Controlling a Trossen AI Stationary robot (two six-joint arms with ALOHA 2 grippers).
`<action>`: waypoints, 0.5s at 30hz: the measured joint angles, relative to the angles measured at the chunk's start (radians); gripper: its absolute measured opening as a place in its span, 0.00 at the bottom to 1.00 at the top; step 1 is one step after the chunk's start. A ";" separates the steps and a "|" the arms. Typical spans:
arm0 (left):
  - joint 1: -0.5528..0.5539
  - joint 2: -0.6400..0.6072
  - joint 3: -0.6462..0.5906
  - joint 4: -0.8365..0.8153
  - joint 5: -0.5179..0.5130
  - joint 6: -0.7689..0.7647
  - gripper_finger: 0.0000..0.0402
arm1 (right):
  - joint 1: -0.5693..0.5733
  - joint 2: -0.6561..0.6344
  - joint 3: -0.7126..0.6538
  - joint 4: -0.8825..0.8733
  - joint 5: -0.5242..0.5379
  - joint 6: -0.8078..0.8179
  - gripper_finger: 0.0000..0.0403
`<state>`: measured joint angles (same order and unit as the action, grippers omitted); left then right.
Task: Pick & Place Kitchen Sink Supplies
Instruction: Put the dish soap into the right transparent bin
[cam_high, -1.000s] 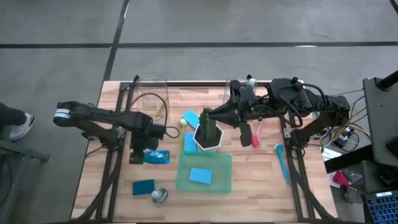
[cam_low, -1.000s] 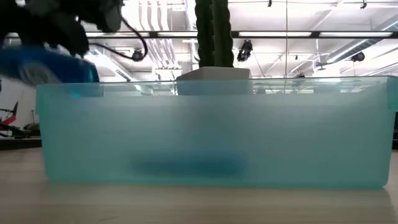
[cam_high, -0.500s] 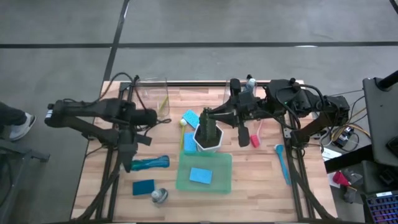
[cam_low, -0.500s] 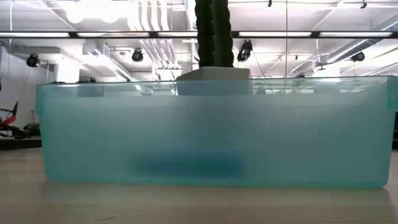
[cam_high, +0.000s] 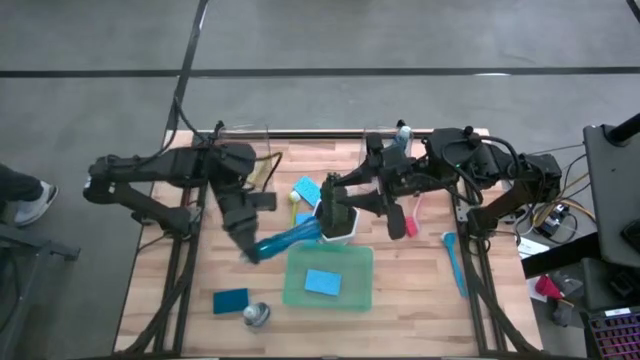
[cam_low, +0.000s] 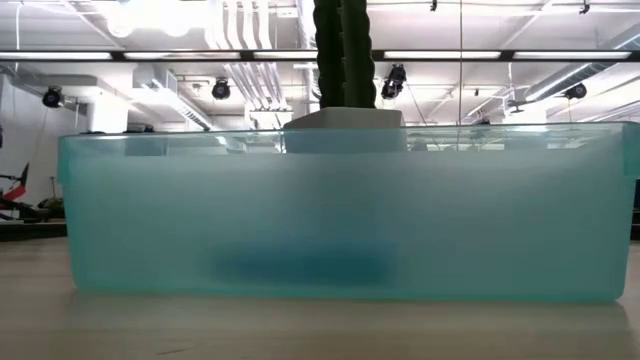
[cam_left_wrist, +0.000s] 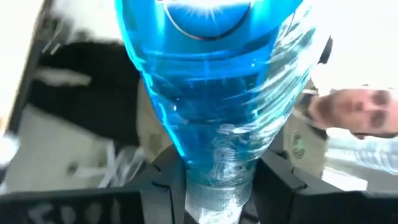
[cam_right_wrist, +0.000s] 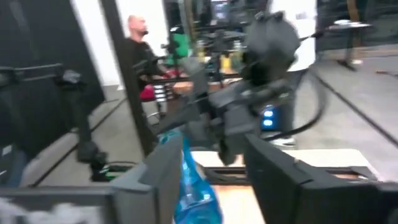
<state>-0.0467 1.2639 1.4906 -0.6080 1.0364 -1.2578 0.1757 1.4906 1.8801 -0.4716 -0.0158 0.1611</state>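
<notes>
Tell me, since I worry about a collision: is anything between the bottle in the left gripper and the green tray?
Nothing visible. The left gripper holds the bottle by its neck, just past the green tray's far-left corner. The potted plant stands close beside the bottle's base, with the right gripper at it.

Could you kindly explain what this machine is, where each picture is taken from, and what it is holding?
It is a robot with two dark arms at a wooden table, each ending in a two-finger pincer. One picture looks straight down. One sits at table height, filled by the green tray. Two come from cameras on the wrists.

The left pincer grips a bottle of blue liquid by its neck; its wrist camera shows that bottle close up. The right pincer waits open by the plant.

On the table lie blue sponges, one in the tray, brushes such as the blue one, and a second bottle.
</notes>
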 joint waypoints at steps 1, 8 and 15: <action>0.000 0.011 0.010 0.048 -0.009 -0.015 0.32 | 0.000 0.000 0.000 0.000 -0.027 -0.003 0.47; 0.000 0.073 0.082 0.189 -0.026 -0.062 0.32 | 0.003 -0.001 0.007 -0.009 -0.117 0.065 0.70; -0.001 0.108 0.135 0.231 -0.042 -0.012 0.33 | 0.001 -0.001 0.014 -0.118 -0.118 0.128 0.82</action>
<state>-0.0479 1.3723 1.6257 -0.3775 0.9948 -1.2698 0.1764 1.4894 1.8938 -0.5893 -0.1337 0.2893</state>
